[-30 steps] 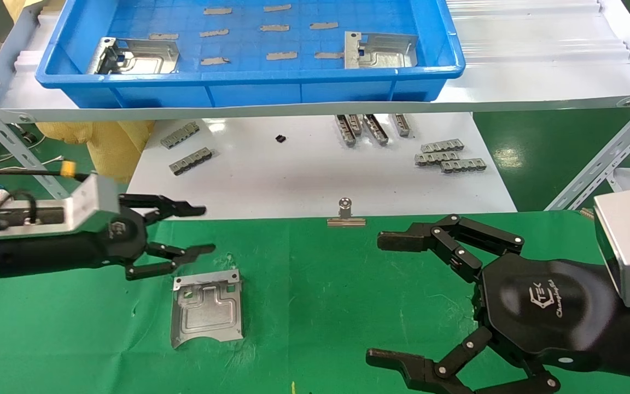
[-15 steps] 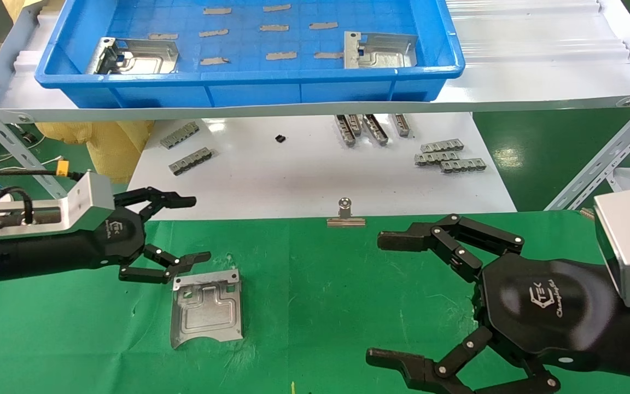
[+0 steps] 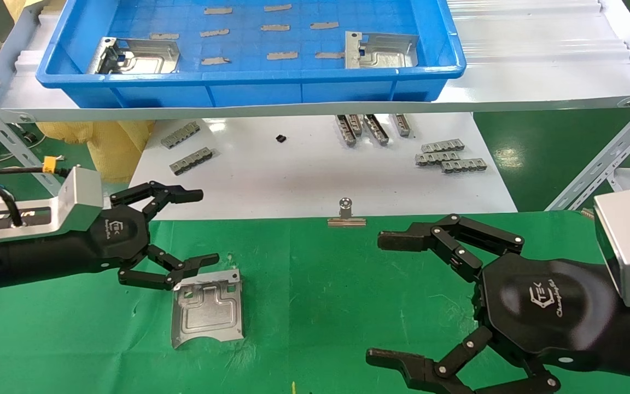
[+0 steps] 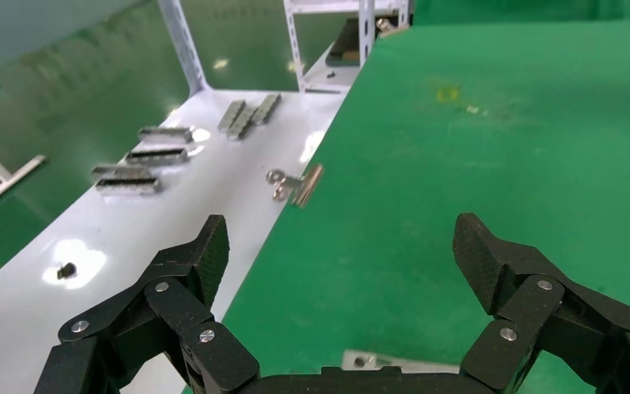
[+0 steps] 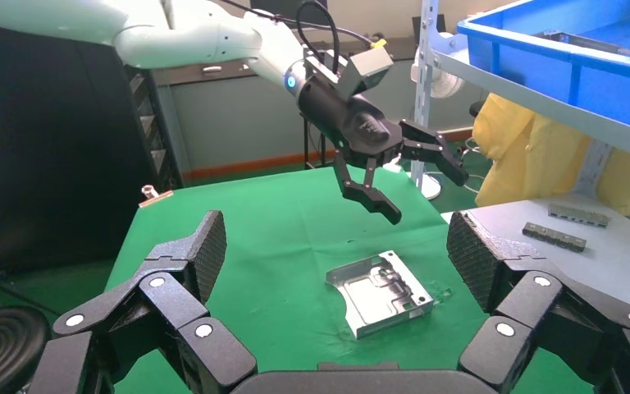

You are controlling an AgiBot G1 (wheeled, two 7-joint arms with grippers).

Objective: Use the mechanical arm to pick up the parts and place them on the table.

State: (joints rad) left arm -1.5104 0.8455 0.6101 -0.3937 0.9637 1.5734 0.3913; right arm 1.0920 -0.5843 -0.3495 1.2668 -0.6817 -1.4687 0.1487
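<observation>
Hovering left hand (image 3: 201,226), fingers spread, silver part (image 3: 207,307) on green table (image 3: 320,306) just beneath

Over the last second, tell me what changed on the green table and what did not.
The left gripper, open and empty, rose a little, away from the silver part on the green cloth, and its wrist block tipped upward. Nothing was taken hold of or let go. That part, the two parts in the blue tray, the binder clip and the open right gripper stayed as they were.
</observation>
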